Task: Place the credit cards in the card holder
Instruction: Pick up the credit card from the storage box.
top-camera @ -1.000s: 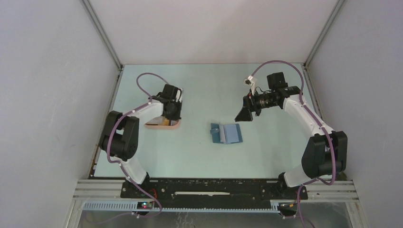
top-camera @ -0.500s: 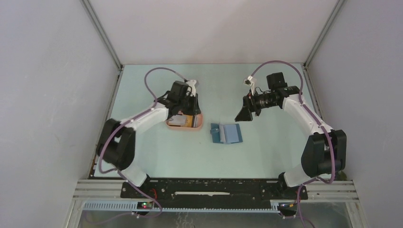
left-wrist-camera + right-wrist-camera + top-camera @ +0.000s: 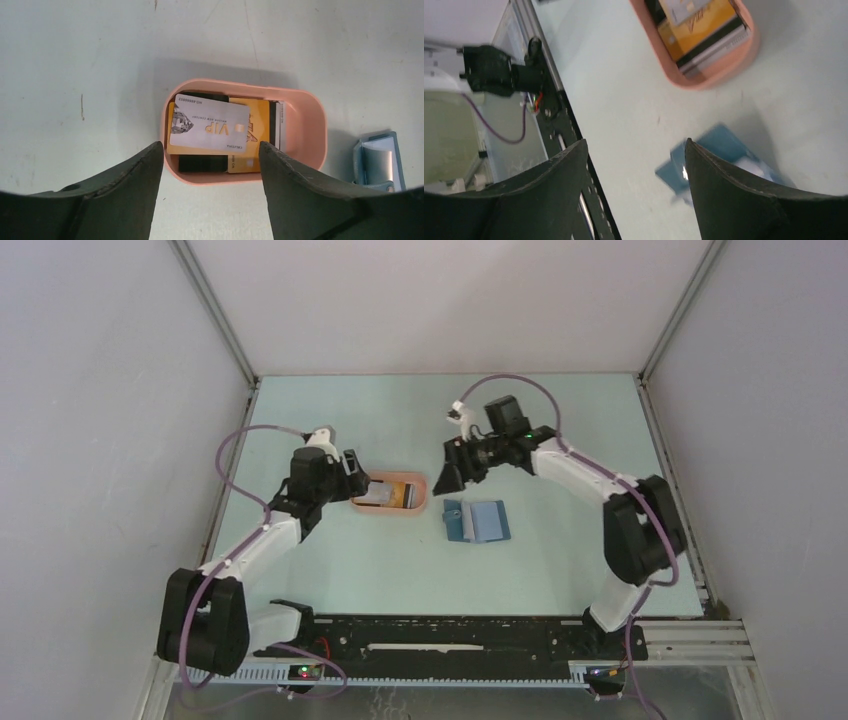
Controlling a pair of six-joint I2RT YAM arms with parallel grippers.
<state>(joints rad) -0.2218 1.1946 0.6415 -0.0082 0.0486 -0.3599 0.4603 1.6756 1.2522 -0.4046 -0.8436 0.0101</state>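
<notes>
The credit cards lie stacked in a salmon-pink oval tray (image 3: 305, 107): a whitish VIP card (image 3: 210, 129) on top, a yellow-orange card (image 3: 252, 152) under it and a black card (image 3: 202, 163) at the bottom. My left gripper (image 3: 210, 146) hovers open just short of the tray's near rim, holding nothing. The card holder (image 3: 477, 521) lies opened flat to the right of the tray, dark blue with lighter slots. My right gripper (image 3: 447, 480) hangs open above the gap between tray and holder, its fingers (image 3: 724, 190) empty.
The tray (image 3: 390, 502) sits left of the table's centre, a small gap from the holder. The black base rail (image 3: 559, 115) along the near table edge shows in the right wrist view. Grey walls enclose the table on three sides.
The left gripper slid the tray rightward toward the holder, then opened and drew back to the left. The right arm swung left to a spot over tray and holder.
</notes>
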